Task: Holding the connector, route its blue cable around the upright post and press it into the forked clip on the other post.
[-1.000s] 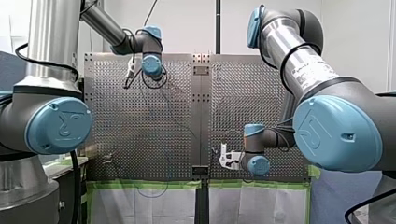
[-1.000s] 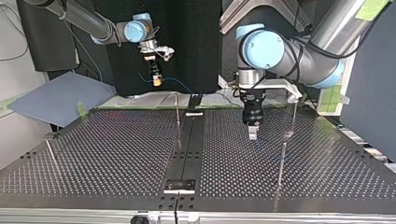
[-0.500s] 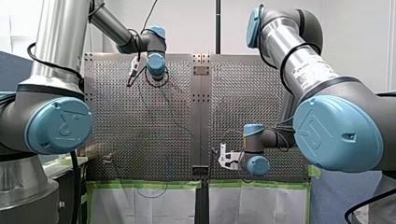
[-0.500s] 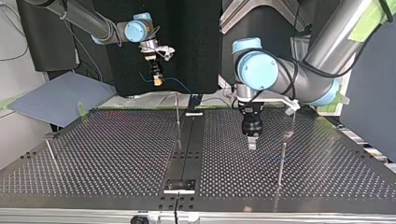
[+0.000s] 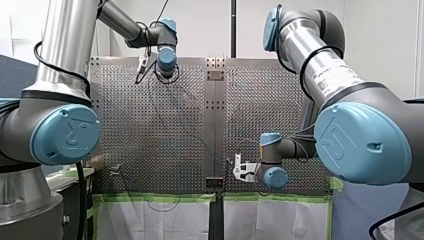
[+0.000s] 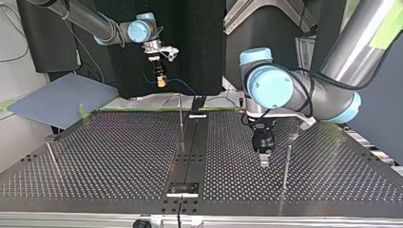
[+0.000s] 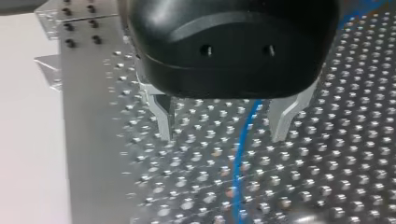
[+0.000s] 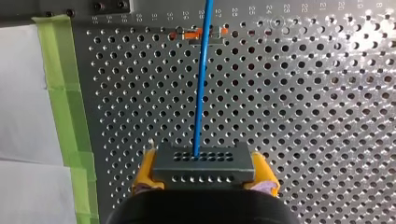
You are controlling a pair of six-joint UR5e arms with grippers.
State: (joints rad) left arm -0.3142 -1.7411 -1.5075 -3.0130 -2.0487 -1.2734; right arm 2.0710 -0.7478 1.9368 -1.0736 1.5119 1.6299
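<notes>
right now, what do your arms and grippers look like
Both arms, my left arm and my right arm, are silver tubes with grey joints and blue caps stamped with a UR logo; black cables loop around them. My left gripper is black with bare metal fingers; my right gripper has yellow pads.

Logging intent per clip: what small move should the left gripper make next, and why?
Probably lower my left gripper slightly and shut it on the blue cable: its metal fingers stand open astride the cable, over the perforated table, while my right gripper holds the connector.
</notes>
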